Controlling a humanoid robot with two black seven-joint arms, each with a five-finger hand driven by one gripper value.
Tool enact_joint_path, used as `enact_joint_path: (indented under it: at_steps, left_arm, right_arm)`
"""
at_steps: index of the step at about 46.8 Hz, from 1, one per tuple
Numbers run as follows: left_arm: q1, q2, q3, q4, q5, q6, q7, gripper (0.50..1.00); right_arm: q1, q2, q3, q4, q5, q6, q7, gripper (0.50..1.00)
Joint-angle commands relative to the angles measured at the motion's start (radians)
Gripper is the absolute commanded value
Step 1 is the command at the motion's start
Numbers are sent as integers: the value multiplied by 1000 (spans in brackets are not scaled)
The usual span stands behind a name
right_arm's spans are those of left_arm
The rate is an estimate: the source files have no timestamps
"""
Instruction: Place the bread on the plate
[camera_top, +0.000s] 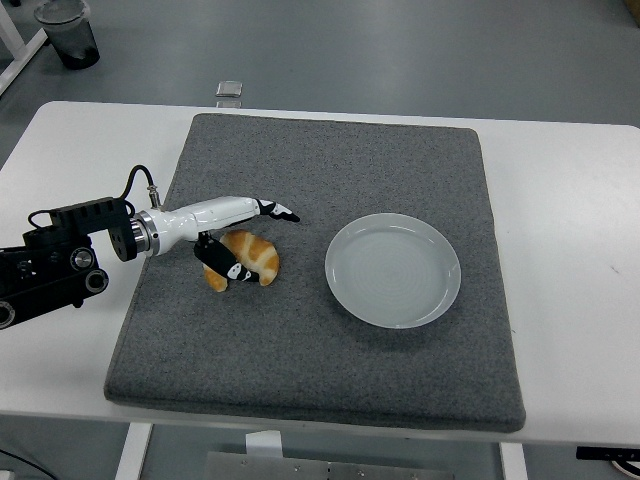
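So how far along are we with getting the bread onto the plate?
Early stage. The left hand has reached the bread on the grey mat, fingers around it. It hasn't been lifted. The plate to its right holds nothing, so lift, carry and release remain.

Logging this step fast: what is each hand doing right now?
Left hand: fingers open around the croissant on the grey mat, not lifted.
Right hand: not in view.

No legible text, label, brand, number or sign appears on any surface in the head view.
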Motion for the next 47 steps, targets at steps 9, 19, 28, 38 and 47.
enact_joint_path:
  at_steps: [9, 19, 28, 38, 47]
  left_arm:
    - [-8, 0, 0, 0, 45, -2, 0, 896]
    - [-8, 0, 0, -5, 63, -2, 0, 857]
    - [-5, 3, 1, -6, 111, -5, 0, 855]
    - [-6, 6, 1, -9, 126, -5, -2, 827]
    - [-13, 6, 0, -9, 152, -5, -2, 799]
  right_arm:
    - [0, 0, 0, 0, 0, 0, 0, 930]
    - [0, 0, 0, 6, 0, 0, 0, 930]
    - [0, 0, 0, 8, 0, 0, 0, 932]
    - [0, 0, 0, 8, 0, 0, 0, 930]
    - [0, 0, 0, 6, 0, 0, 0, 932]
